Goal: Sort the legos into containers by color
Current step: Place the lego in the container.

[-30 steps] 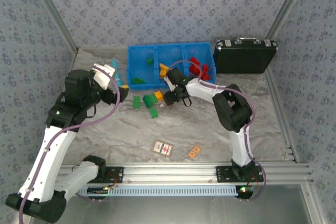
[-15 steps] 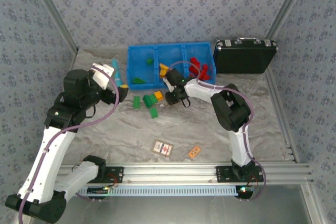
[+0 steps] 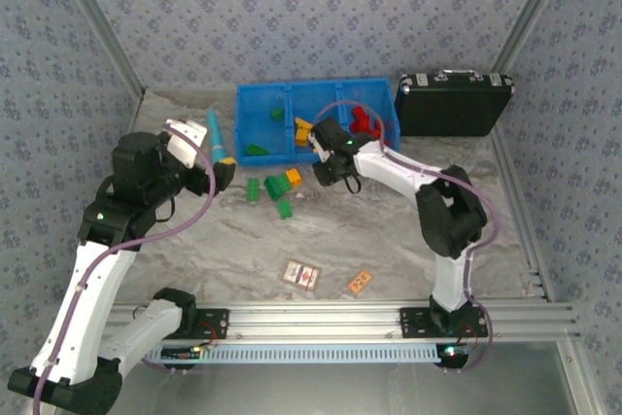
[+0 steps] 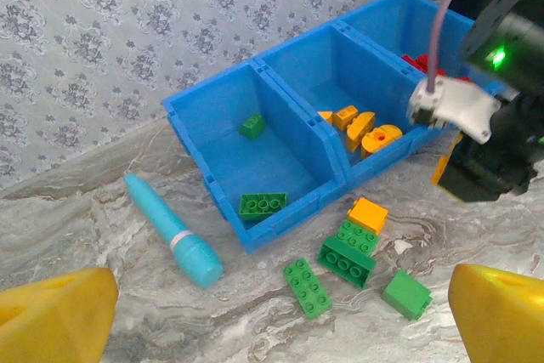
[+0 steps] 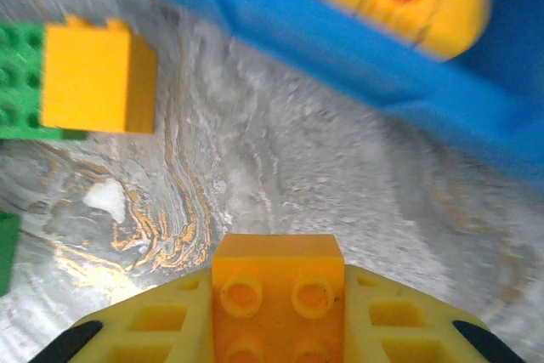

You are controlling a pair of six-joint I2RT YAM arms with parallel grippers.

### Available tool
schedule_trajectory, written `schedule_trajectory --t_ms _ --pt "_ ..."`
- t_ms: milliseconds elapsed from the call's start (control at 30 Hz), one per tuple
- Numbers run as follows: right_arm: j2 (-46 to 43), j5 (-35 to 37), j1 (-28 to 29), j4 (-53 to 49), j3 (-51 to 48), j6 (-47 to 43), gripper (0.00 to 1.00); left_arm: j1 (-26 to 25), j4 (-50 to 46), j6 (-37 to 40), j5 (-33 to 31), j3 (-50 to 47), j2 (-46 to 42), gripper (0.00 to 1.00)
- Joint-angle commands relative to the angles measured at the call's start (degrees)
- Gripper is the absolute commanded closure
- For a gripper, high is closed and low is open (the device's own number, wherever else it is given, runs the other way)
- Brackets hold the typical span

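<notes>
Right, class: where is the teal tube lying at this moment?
In the top view the teal tube lies on the table, just left of the blue tray, beside its green-brick compartment.

Loose bricks [image 3: 275, 185] lie before the tray [image 3: 316, 94], tube [image 3: 222, 140] left.

orange brick [image 5: 277, 295] clamped in jaws, blue tray [image 5: 340, 48] wall ahead

Orange brick [image 5: 277, 295] held; legos [image 4: 306, 287] in, beside blue tray [image 4: 191, 138].
</notes>
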Motion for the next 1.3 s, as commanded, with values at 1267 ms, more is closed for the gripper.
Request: schedule_trajectory --t_ms 1267 --pt "26.8 3.8 -4.8 3.7 38.1 -1.5 0.67 0.4 -4.3 -2.1 -3.4 7.5 4.3 0.00"
